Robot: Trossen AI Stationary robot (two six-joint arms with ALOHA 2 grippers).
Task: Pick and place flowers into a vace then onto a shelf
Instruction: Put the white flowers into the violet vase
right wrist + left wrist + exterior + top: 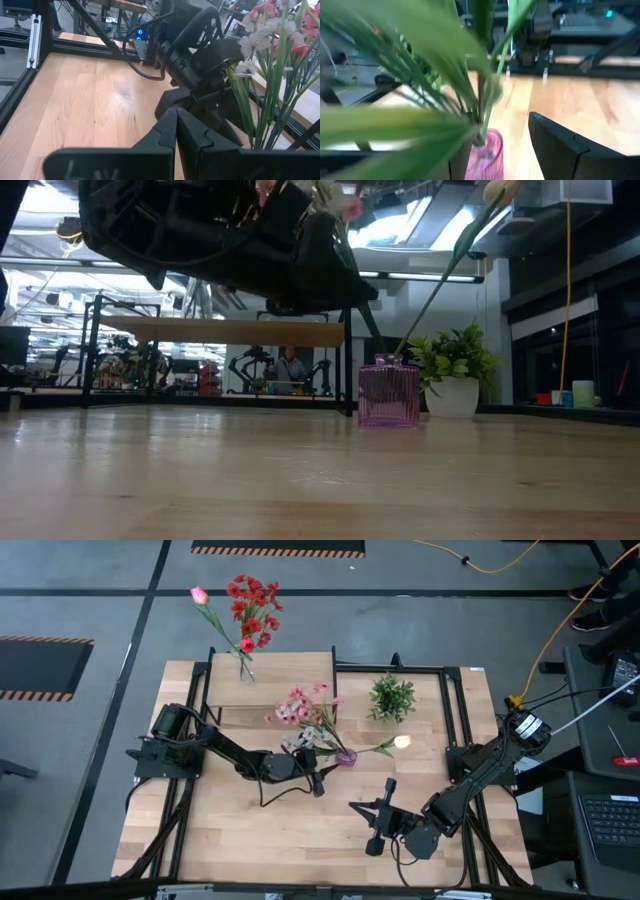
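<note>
While flower stems (485,95) stand between them, left gripper (318,776) fingers (570,150) are partly open.

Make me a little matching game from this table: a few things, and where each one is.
1. purple vase
2. leafy green plant
3. red flowers
4. right end effector

a. on the shelf, in a clear vase
b. near the table's front edge, shut
c. mid-table, holding stems
d. on the table to the right of the shelf

Pairs: 1-c, 2-d, 3-a, 4-b

Left gripper (318,772) jaws partly open; right gripper (372,837) jaws closed.
</note>
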